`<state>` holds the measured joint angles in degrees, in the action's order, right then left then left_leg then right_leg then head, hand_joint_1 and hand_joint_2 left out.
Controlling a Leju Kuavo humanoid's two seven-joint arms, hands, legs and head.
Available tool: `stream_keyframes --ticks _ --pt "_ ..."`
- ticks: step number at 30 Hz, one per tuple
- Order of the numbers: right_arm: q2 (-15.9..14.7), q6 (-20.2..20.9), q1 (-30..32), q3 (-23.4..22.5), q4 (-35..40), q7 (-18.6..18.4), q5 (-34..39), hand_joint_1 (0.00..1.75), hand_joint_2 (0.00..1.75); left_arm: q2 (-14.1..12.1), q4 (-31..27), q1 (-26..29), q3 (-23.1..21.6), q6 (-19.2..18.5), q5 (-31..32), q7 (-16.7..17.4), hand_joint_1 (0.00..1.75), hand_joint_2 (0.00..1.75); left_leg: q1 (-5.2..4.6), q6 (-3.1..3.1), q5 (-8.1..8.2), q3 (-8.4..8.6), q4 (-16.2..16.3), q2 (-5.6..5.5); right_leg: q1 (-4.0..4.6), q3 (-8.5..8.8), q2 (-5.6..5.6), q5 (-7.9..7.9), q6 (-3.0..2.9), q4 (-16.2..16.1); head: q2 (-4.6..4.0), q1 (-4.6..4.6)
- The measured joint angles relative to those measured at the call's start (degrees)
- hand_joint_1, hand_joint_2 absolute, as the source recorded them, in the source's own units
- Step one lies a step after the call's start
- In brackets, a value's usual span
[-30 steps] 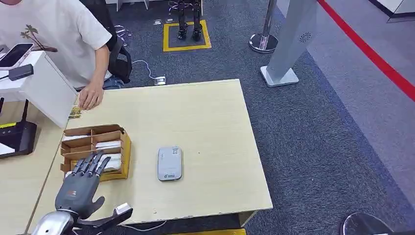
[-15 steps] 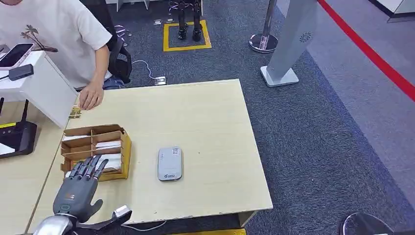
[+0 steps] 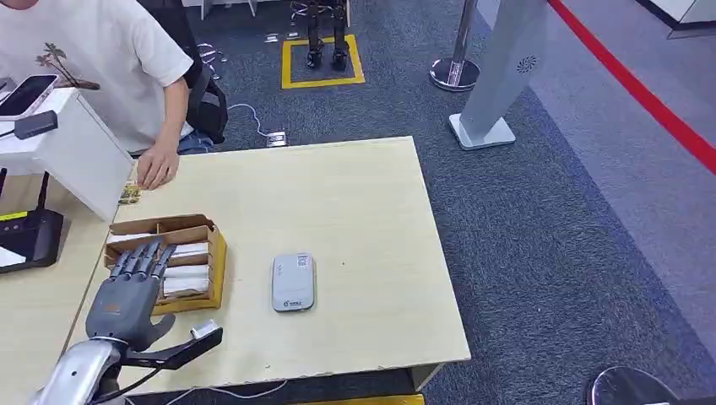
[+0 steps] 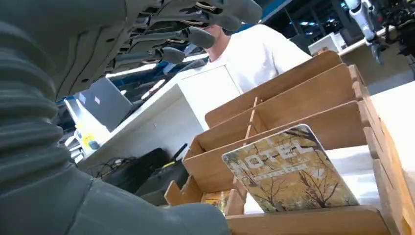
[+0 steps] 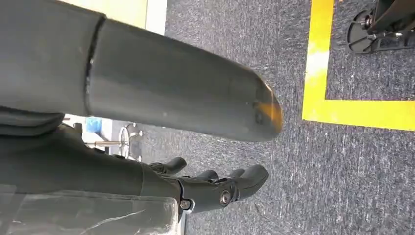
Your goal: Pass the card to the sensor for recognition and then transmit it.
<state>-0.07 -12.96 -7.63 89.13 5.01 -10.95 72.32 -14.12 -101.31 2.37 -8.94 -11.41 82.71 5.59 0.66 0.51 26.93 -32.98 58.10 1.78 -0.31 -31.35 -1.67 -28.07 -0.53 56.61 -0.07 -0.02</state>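
Grey carpet [image 3: 540,253] surrounds a pale wooden table [image 3: 355,211] at frame centre; a red barrier belt [image 3: 642,93] crosses the upper right, and a yellow square marking [image 3: 322,80] sits at top centre.

Left hand [image 3: 127,295], lower left of the head view: fingers apart and extended, nothing held, hovering over the near end of a wooden tray [image 3: 213,261] whose compartments hold white cards. Thumb juts toward lower centre.

Left wrist view: card [image 4: 292,171] printed "MOTEL" with yellow trees stands tilted in the nearest tray compartment, leaning against a divider. Fingers [image 4: 195,36] hang above it, not touching.

Sensor [image 3: 293,282], a flat grey pad, lies on the table just right of the tray, apart from it.

Right hand [image 5: 215,188], right wrist view: dark fingers lie side by side, pointing at the carpet, with nothing in them; whether curled or straight, cannot tell.

Person in a white shirt [image 3: 93,51], upper left, rests a hand [image 3: 156,169] on the far left table edge. A white box [image 3: 76,152] stands beside it. A grey post base [image 3: 481,131] stands beyond the table's far right corner.
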Motion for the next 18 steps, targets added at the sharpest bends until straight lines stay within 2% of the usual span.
stream_keyframes --ticks 18 --pt "-0.1 0.2 0.0 0.0 0.0 0.0 -0.3 0.00 0.00 0.3 1.9 -0.5 0.0 -2.1 -2.5 -0.7 0.00 1.75 0.00 0.00 0.00 -0.01 0.0 0.00 0.00 -0.01 0.00 0.00 0.00 0.0 0.00 0.00"
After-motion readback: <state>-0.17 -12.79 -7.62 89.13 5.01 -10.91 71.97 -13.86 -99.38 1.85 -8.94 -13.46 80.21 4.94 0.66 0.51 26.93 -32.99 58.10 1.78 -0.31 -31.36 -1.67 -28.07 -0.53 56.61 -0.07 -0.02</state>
